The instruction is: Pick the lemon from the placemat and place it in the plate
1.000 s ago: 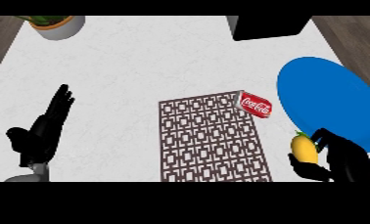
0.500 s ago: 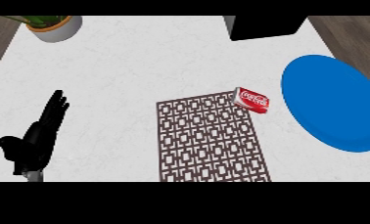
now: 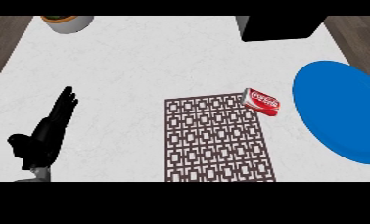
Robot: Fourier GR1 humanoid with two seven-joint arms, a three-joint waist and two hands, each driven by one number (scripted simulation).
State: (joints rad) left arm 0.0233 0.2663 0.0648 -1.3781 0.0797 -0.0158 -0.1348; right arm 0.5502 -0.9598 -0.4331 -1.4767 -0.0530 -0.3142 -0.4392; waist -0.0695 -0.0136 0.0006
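The brown patterned placemat (image 3: 219,139) lies at the lower middle of the white counter with nothing on it. The blue plate (image 3: 334,111) sits at the right edge, its face bare. No lemon shows anywhere. My left hand (image 3: 45,135) rests at the lower left, open with fingers straight and pointing away from me. My right hand is out of view.
A red soda can (image 3: 261,101) lies on its side at the placemat's far right corner, between mat and plate. A grey plant pot (image 3: 67,22) stands at the far left. A black box (image 3: 280,27) sits at the far right.
One second ago my right hand held the lemon at the lower right by the plate; hand and lemon have since left the view. The scene has shifted slightly; my left hand stays at the lower left.
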